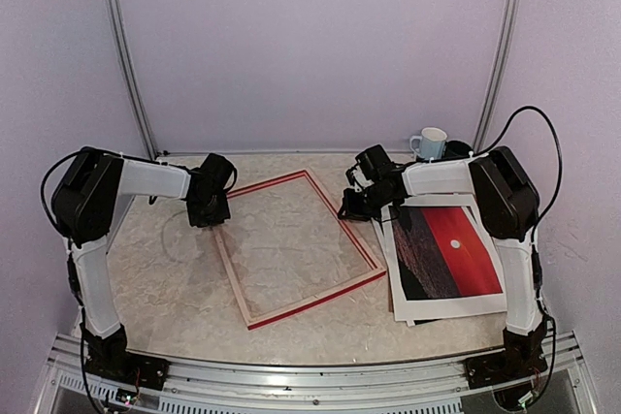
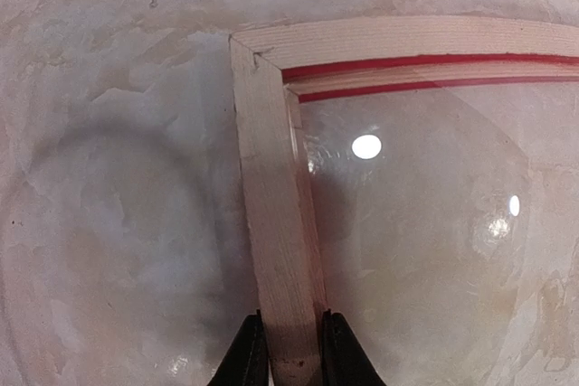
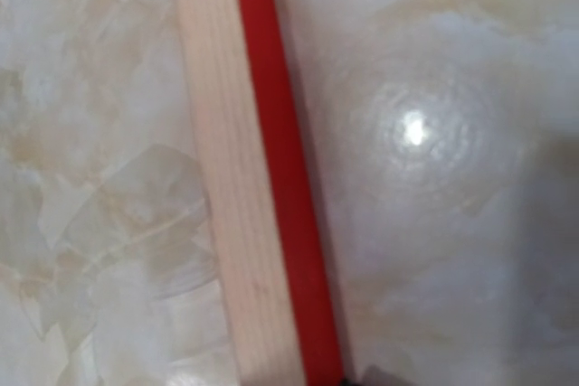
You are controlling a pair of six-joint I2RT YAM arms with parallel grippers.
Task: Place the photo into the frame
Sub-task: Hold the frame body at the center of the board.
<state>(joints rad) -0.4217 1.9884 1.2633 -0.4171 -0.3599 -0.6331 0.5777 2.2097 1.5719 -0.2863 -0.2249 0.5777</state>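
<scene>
The frame (image 1: 315, 300) lies at the table's middle, pale wood side up, with red along its edges and a clear pane inside. My left gripper (image 1: 209, 212) holds the frame's left bar near the far-left corner. In the left wrist view both black fingers of the left gripper (image 2: 291, 354) press the wooden bar (image 2: 271, 178) from either side. My right gripper (image 1: 351, 206) sits on the frame's right bar. In the right wrist view that bar (image 3: 235, 160) runs down between the jaws, and only one dark fingertip (image 3: 366, 377) shows against its red edge. The photo (image 1: 448, 251), a red sunset, lies face up to the right.
A white sheet (image 1: 403, 312) sticks out under the photo's near edge. A white mug (image 1: 430, 143) stands at the back right, behind the right arm. Two metal posts rise at the table's back corners.
</scene>
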